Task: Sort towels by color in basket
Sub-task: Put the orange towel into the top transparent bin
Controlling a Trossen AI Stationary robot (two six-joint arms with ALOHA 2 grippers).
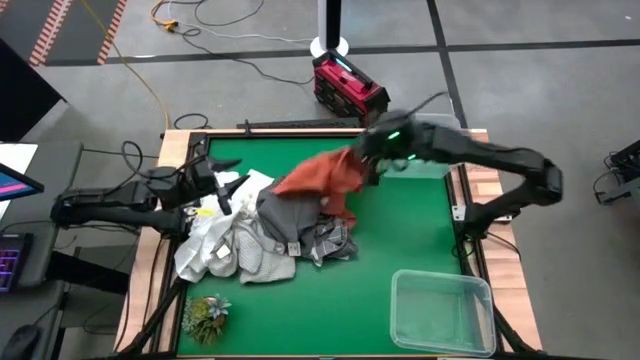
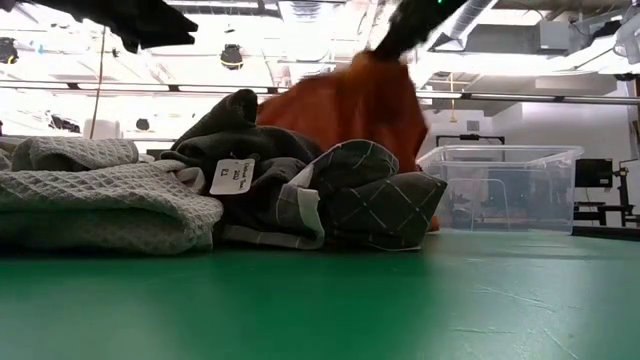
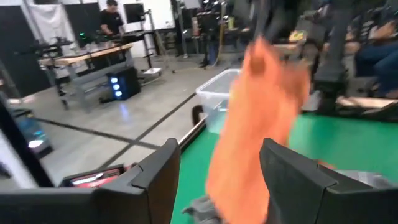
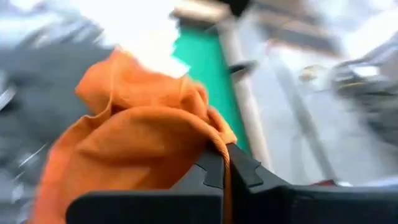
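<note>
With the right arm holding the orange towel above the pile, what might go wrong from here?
The right gripper pinches only an edge fold of the orange towel, so it may slip free. The towel's hanging end still drapes on the dark grey towel and could drag it along. The clear bin sits on the right arm's side, a short carry.

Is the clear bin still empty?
Empty: the clear bin shows only its bare floor from above. The orange towel hangs from the shut right pincer.

Soft rust-orange towel [image 1: 322, 176] – waffle-weave grey towel [image 2: 100, 195], clear plastic bin [image 1: 442, 312]
</note>
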